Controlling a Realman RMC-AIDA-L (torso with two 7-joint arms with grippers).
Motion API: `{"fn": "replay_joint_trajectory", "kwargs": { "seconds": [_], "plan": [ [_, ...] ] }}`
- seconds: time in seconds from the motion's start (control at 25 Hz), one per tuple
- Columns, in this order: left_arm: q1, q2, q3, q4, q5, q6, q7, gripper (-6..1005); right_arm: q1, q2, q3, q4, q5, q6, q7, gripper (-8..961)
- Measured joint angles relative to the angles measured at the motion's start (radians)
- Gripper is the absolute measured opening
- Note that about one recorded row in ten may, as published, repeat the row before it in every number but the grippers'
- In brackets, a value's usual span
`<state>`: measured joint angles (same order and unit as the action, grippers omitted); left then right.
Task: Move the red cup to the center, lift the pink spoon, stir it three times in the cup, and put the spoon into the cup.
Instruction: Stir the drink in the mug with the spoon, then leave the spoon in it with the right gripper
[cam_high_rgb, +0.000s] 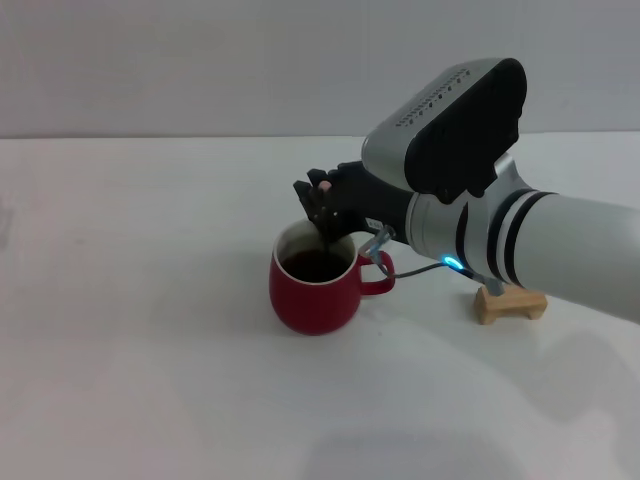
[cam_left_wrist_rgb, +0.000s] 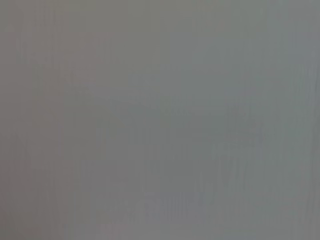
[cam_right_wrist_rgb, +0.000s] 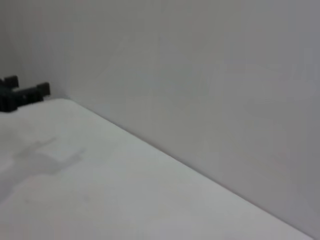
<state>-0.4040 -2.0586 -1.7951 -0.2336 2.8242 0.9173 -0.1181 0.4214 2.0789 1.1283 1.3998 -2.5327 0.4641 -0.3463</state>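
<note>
The red cup (cam_high_rgb: 312, 290) stands upright near the middle of the white table (cam_high_rgb: 130, 300), its handle pointing right, with a dark inside. My right gripper (cam_high_rgb: 326, 226) hangs over the cup's far rim with its dark fingers pointing left above the mouth. It is shut on the pink spoon (cam_high_rgb: 323, 185), of which only the pale pink handle tip shows above the fingers. The spoon's bowl is hidden by the fingers and the cup. My left gripper is out of view. The left wrist view shows only plain grey.
A small wooden block (cam_high_rgb: 510, 303) lies on the table to the right of the cup, under my right forearm. A grey cable (cam_high_rgb: 378, 240) hangs by the cup's handle. The right wrist view shows bare table, wall and a dark object (cam_right_wrist_rgb: 20, 95) far off.
</note>
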Motion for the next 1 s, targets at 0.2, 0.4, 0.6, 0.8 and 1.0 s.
{"fn": "replay_joint_trajectory", "kwargs": {
  "seconds": [0.2,0.4,0.6,0.8,1.0],
  "plan": [
    [0.000,0.000,-0.001,0.000,0.000,0.000,0.000,846,0.002,0.000,0.010,0.037,-0.005,0.083,0.003,133],
    [-0.001,0.000,-0.001,0.000,-0.001,0.000,0.000,846,-0.003,-0.002,0.011,0.086,0.032,0.140,0.005,133],
    [-0.001,0.000,-0.001,-0.002,0.000,0.000,0.000,846,0.002,-0.004,0.016,0.079,0.069,0.121,-0.005,133],
    [-0.001,0.000,-0.001,-0.002,0.000,0.000,0.000,846,0.025,-0.003,0.016,0.009,0.044,0.045,-0.008,133],
    [-0.003,0.000,-0.001,0.002,0.000,0.000,0.000,846,0.072,-0.003,0.024,-0.062,0.035,0.036,-0.001,134]
  ]
}}
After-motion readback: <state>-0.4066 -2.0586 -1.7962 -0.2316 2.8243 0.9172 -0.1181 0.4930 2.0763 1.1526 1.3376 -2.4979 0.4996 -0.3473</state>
